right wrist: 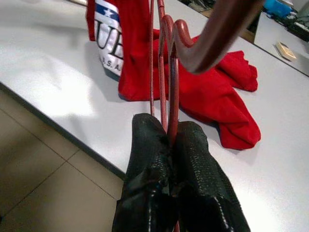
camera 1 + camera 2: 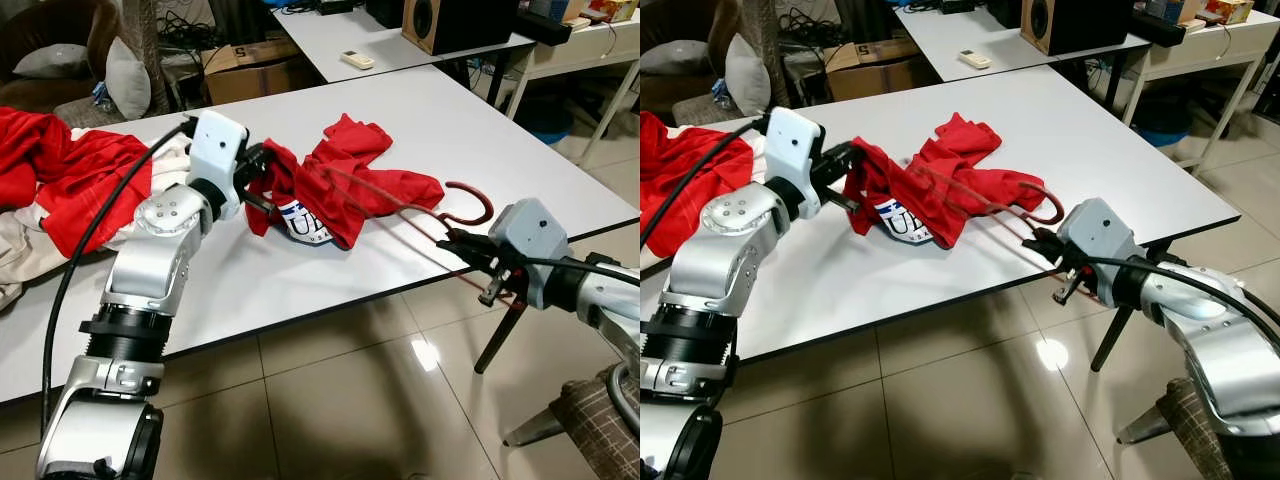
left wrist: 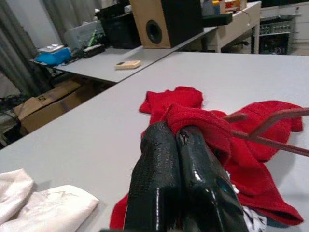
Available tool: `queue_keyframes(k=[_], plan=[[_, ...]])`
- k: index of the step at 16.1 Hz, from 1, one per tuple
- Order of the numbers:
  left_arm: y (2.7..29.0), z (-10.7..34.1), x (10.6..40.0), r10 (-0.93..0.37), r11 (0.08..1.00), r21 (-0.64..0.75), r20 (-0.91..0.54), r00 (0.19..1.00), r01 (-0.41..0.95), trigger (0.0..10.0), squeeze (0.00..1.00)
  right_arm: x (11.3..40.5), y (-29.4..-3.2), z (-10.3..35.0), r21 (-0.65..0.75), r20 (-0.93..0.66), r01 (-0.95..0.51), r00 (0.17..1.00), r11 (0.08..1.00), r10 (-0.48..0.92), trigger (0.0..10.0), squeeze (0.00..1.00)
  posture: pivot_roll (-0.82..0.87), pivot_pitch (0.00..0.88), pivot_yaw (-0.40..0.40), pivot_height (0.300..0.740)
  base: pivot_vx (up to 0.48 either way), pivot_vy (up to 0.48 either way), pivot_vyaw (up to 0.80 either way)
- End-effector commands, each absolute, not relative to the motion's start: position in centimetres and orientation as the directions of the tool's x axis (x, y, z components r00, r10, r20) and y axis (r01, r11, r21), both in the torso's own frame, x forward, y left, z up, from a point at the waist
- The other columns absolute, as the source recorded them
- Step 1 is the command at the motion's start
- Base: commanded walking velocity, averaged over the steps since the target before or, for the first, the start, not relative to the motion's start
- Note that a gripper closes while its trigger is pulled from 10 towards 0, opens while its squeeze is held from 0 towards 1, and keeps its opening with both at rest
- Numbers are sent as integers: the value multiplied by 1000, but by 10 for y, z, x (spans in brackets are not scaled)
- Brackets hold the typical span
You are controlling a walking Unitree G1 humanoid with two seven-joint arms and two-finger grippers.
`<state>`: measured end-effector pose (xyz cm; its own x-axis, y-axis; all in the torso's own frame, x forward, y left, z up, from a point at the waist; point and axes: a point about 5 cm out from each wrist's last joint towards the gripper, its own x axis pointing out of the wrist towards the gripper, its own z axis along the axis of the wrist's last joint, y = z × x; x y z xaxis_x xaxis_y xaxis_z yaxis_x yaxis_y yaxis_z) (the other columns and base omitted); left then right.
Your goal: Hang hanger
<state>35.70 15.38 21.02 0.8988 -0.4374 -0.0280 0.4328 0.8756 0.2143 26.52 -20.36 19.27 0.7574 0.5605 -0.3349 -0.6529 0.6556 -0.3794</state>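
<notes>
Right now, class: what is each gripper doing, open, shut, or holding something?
Left gripper: shut on the red shirt.
Right gripper: shut on the red hanger.

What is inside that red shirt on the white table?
A dark red wire hanger runs into the red shirt; its hook sticks out. The part inside is covered. The right gripper holds it.

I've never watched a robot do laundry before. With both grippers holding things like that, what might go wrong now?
The right gripper pinches only the thin wire of the hanger near the table's edge, so it may twist or slip. The left gripper clamps a bunched fold of the red shirt; pulling could drag the shirt off the hanger.
</notes>
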Motion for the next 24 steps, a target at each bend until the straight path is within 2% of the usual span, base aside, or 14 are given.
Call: queue_keyframes(k=[1, 5, 7, 17, 21, 24], plan=[[151, 214, 355, -452, 869, 218, -19, 892, 445, 0, 0, 267, -198, 192, -381, -334, -660, 751, 647, 570, 10000, 0, -193, 0, 83, 740, 0, 0, 0], [152, 209, 356, -426, 877, 229, -37, 904, 423, 0, 0, 265, -187, 192, -364, -327, -695, 718, 620, 614, 10000, 0, -189, 0, 79, 740, 0, 0, 0], [157, 204, 360, -380, 881, 279, -63, 923, 382, 0, 0, 262, -185, 192, -357, -335, -713, 701, 604, 630, 10000, 0, -187, 0, 76, 740, 0, 0, 0], [169, 201, 367, -307, 907, 280, -73, 949, 315, 0, 0, 252, -178, 188, -314, -361, -766, 643, 561, 675, 10000, 0, -178, 0, 78, 740, 0, 0, 0], [169, 201, 367, -318, 906, 274, -66, 946, 324, 0, 0, 253, -177, 186, -316, -380, -766, 643, 561, 665, 10000, 0, -172, 0, 74, 740, 0, 0, 0], [180, 197, 369, -257, 920, 283, -87, 962, 271, 0, 0, 254, -178, 188, -326, -373, -757, 653, 566, 659, 10000, 0, -172, 0, 76, 740, 0, 0, 0]])
